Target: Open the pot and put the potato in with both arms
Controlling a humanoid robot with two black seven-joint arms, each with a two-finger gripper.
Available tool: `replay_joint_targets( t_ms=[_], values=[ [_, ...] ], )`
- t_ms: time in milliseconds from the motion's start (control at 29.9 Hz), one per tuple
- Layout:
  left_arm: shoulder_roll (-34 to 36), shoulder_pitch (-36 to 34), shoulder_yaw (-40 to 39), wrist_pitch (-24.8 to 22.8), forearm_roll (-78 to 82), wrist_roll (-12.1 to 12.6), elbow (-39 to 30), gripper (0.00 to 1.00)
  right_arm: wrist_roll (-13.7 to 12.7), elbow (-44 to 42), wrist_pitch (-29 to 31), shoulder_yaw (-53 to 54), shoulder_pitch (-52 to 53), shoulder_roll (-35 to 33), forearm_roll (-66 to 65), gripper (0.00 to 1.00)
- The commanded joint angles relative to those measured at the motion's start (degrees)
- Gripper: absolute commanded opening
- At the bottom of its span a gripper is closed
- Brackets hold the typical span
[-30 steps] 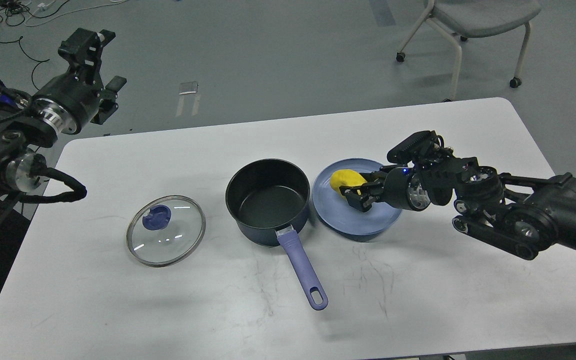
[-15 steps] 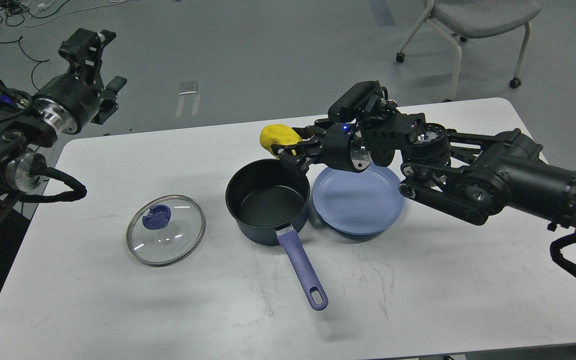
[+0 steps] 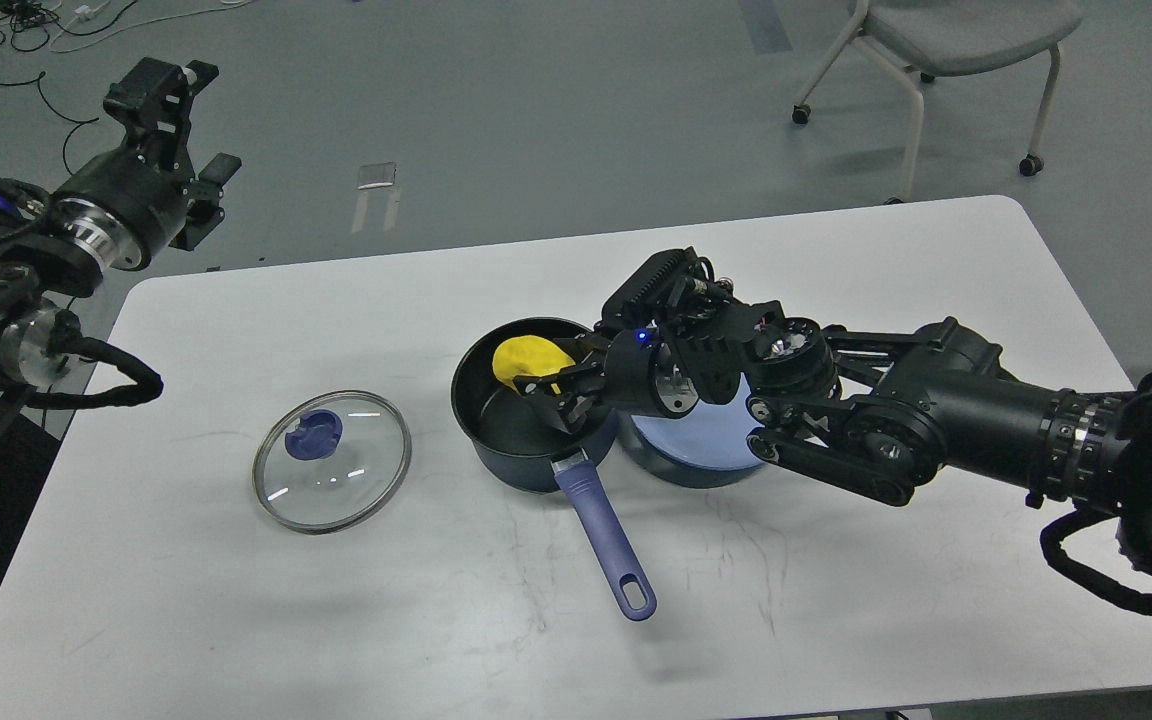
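Note:
The dark pot with a purple handle stands open in the middle of the white table. Its glass lid with a blue knob lies flat to the pot's left. My right gripper is shut on the yellow potato and holds it inside the pot's mouth, just below the rim. My left gripper hangs raised beyond the table's far left corner, away from everything; its fingers look apart.
A blue plate, partly hidden by my right arm, sits right of the pot. A grey chair stands on the floor beyond the table. Cables lie on the floor at the far left.
My right gripper lifted the potato off the blue plate, carried it left over the pot and lowered it into the pot's mouth. The left arm shifted slightly left.

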Motion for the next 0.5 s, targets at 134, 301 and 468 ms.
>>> replay_joint_targets(
  t_ms=[134, 301, 468],
  values=[
    [-0.60, 0.00, -0.05, -0.18, -0.01, 0.09, 0.00, 0.98, -0.06, -0.06, -0.55, 6.23, -0.08, 0.01, 3.64, 1.00],
    [-5.17, -0.08, -0.49, -0.27, -0.80, 0.00, -0.09, 0.98, -0.06, -0.15, -3.62, 13.53, 0.09, -0.42, 12.52, 1.00],
    [-9.39, 0.18, -1.98, -0.18, -1.06, 0.09, -0.09, 0.98, 0.20, -1.82, -4.24, 28.81, -2.27, -1.04, 29.55, 1.00]
  ],
)
